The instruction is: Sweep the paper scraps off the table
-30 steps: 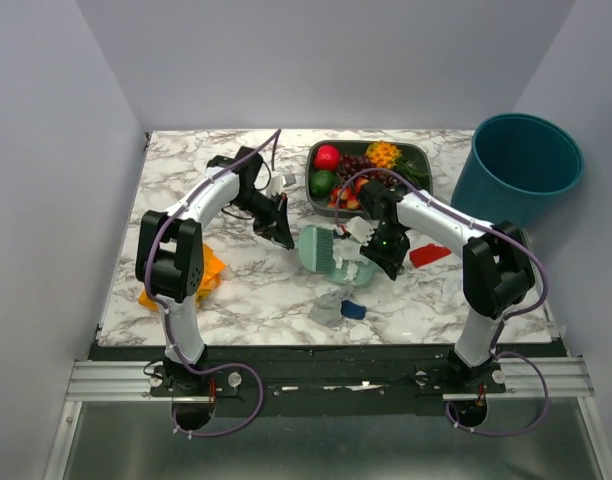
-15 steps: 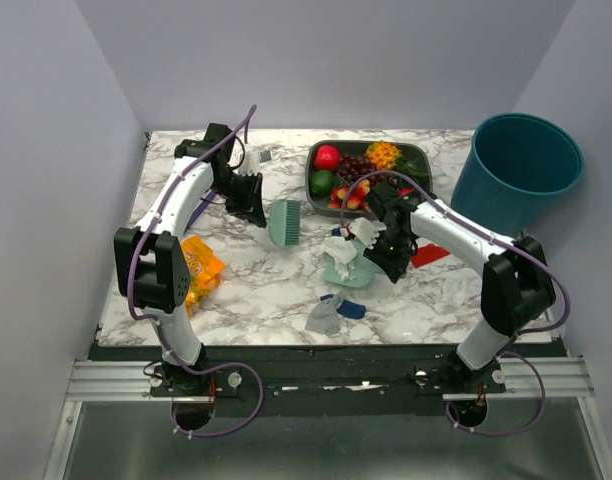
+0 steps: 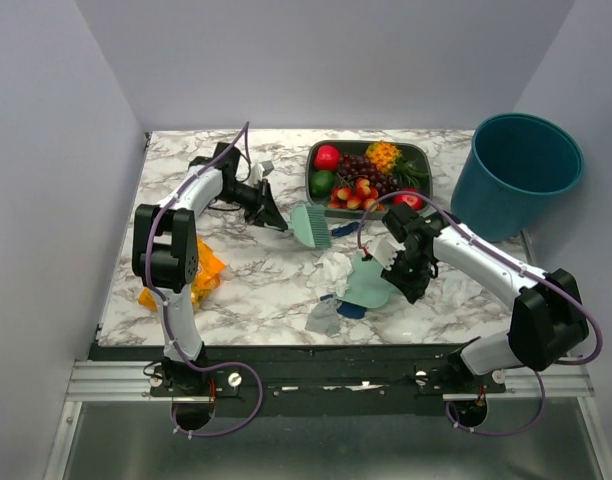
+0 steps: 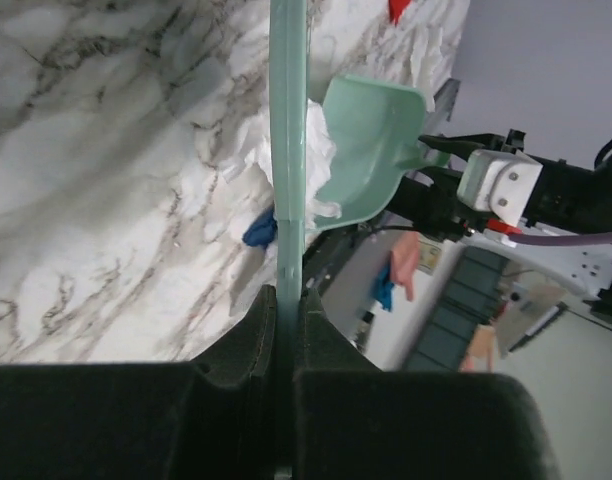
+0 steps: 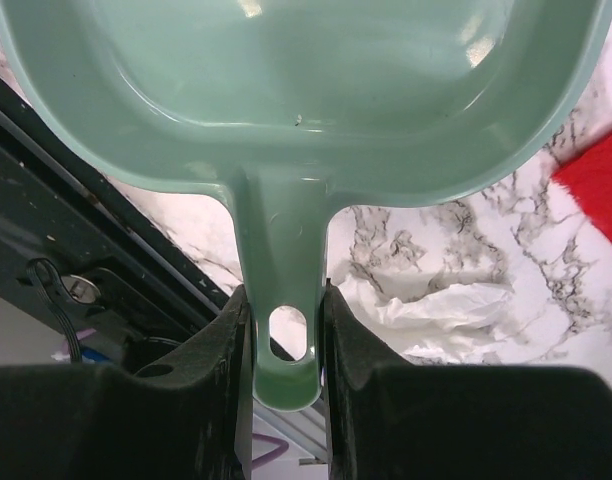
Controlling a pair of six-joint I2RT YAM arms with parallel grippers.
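Observation:
My left gripper [image 3: 273,216] is shut on the handle of a pale green brush [image 3: 311,225], whose head is held above the marble table [image 3: 236,290] in front of the fruit tray. In the left wrist view the jaws [image 4: 286,300] pinch the brush [image 4: 288,150] edge-on. My right gripper [image 3: 401,265] is shut on the handle of the green dustpan [image 3: 366,286], which shows empty in the right wrist view [image 5: 286,80]. A white crumpled scrap [image 3: 336,268] lies at the pan's mouth. A grey scrap [image 3: 323,315] and a blue scrap [image 3: 352,310] lie near the front edge. Another white scrap [image 5: 456,305] and a red scrap [image 5: 596,190] lie beside the pan.
A dark tray of fruit [image 3: 418,160] stands at the back middle. A teal bin [image 3: 516,170] stands off the table's right side. An orange snack bag [image 3: 208,272] lies at the left beside my left arm. The black front edge [image 3: 326,347] runs close to the scraps.
My left gripper pulled the brush back and left, then swung its head right toward the tray. My right gripper moved the dustpan toward the front right. The white scrap now lies by the pan's mouth.

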